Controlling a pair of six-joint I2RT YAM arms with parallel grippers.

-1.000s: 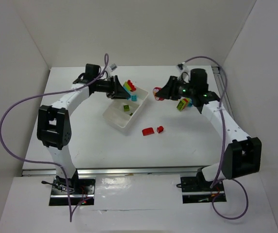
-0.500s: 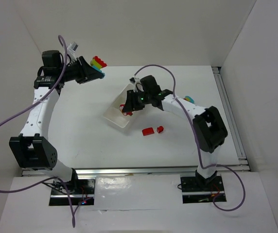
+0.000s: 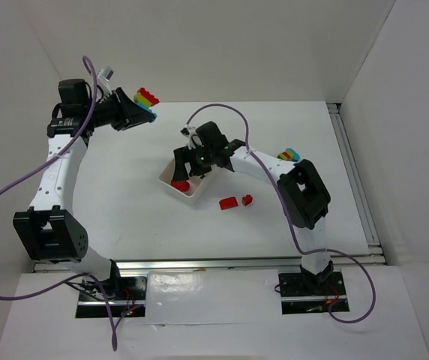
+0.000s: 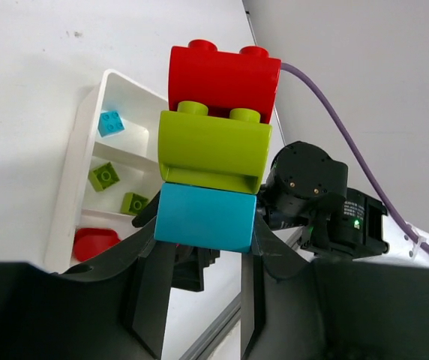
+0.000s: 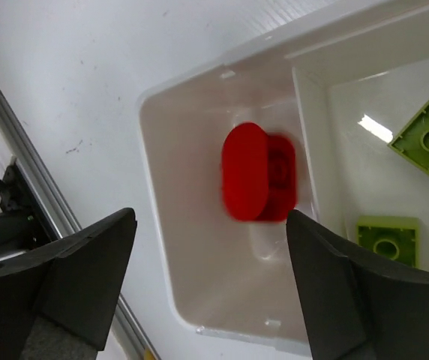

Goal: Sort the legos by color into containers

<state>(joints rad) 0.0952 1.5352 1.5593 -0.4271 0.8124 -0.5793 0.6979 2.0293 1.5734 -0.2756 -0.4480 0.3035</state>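
- Left gripper pinches a red-lime-cyan lego stack at upper left, well apart from the tray.
- Right gripper, fingers spread, hangs over the tray's end compartment; a blurred red brick shows inside.
- Two loose red bricks lie near the tray's lower-right edge.

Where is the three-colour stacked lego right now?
In the top view, the stacked lego is left of centre near the table's back edge, gripped by the left tool, behind and a little left of the tray.

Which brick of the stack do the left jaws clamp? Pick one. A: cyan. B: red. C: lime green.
A: in the left wrist view the left jaws pinch the cyan brick, with the lime green brick and red brick stacked beyond it.
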